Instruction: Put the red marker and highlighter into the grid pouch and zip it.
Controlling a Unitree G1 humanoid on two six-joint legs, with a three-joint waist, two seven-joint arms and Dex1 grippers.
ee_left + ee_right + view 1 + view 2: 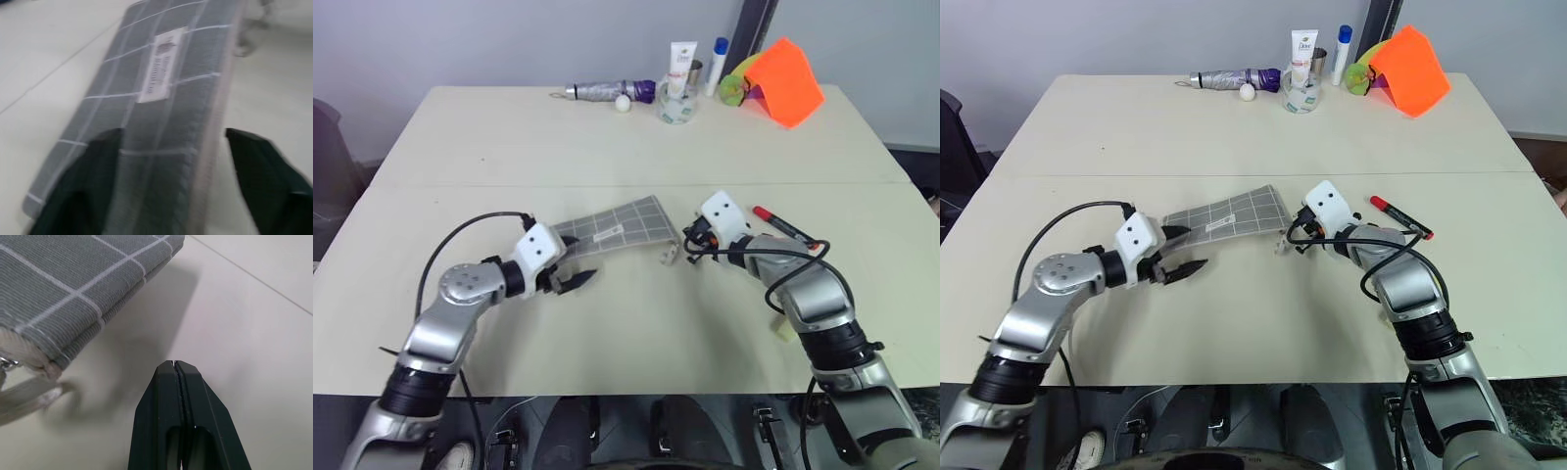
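Two grippers over cream table (pixel 636 157), one at each end of grid pouch (pixel 617 225).

Left gripper (pixel 576 282): fingers spread wide, nothing clamped. Head views: black fingertips at pouch's near-left end. Left wrist view: pouch running away between the two dark fingers (pixel 264 181), one finger on each side, white label (pixel 161 63) and grid lines facing up, pale zipper edge along one long side; contact with either finger not determinable.

Right gripper (pixel 176 369): fingers pressed together, empty. Right wrist view: closed tips over bare table just beside pouch's corner, apart from fabric; metal ring and pale tab (pixel 29 396) at that corner. Head views: same tab (pixel 670 255) hanging off pouch's right end, close to the gripper.

Red marker (pixel 783 225): flat on table beyond right wrist, outside pouch, seen from the head views, untouched.

Highlighter: not identifiable with certainty.

Pouch's right end slightly raised off table per head views; shadow beneath it confirmed in right wrist view.

Far edge of table, head views: folded umbrella (pixel 607 91), white ball (pixel 623 103), white tube (pixel 681 69), blue-capped tube (pixel 718 61), orange folded sheet (pixel 788 80).
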